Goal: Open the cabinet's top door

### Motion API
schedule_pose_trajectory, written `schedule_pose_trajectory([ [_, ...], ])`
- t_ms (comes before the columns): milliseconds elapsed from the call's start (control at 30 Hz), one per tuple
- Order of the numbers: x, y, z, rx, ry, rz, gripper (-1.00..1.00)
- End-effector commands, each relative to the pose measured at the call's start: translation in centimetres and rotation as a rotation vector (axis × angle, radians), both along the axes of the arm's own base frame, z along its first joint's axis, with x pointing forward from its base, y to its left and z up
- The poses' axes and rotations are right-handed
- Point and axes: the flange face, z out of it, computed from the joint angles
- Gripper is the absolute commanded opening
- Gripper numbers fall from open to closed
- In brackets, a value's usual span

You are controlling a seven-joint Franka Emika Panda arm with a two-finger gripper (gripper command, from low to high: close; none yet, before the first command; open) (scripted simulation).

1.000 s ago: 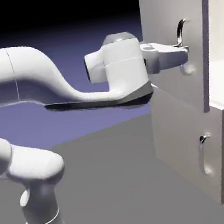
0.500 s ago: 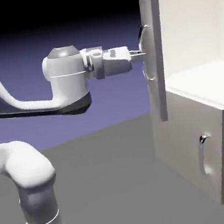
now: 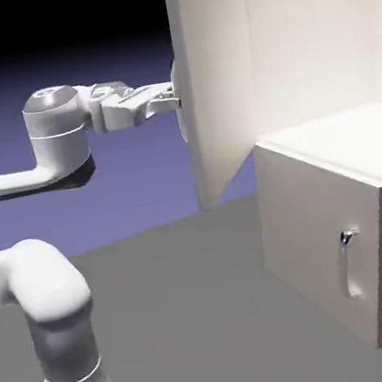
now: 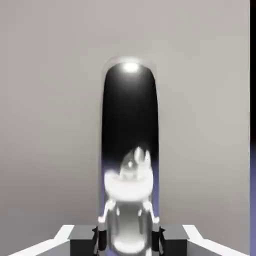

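Light-grey top door (image 3: 217, 89), standing wide open at the cabinet's (image 3: 330, 241) upper compartment, on the exterior view's left. One chrome bar handle (image 4: 130, 115), upright, clenched between my fingers (image 4: 173, 239). Below: lower door (image 3: 320, 234), shut.

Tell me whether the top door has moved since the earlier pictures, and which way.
Yes. In the exterior view, the top door has swung farther open, its handle edge moving left, away from the cabinet's lower door.
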Motion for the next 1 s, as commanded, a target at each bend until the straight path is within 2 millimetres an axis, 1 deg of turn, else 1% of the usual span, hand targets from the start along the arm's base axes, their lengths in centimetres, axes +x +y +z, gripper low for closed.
schedule_pose_trajectory([
  [0, -0.3, 0.8, 0.0, 0.000, 0.000, -0.023, -1.00],
  [233, -1.7, 6.9, 0.0, 0.000, 0.000, -0.187, -1.00],
  [433, -2.2, 12.9, 0.0, 0.000, 0.000, -0.343, -1.00],
  [567, -2.0, 16.9, 0.0, 0.000, 0.000, -0.448, -1.00],
  [700, -1.4, 20.6, 0.0, 0.000, 0.000, -0.544, -1.00],
  [867, -0.4, 24.4, 0.0, 0.000, 0.000, -0.647, -1.00],
  [933, 0.0, 25.6, 0.0, 0.000, 0.000, -0.680, -1.00],
  [967, 0.0, 25.6, 0.0, 0.000, 0.000, -0.680, 1.00],
])
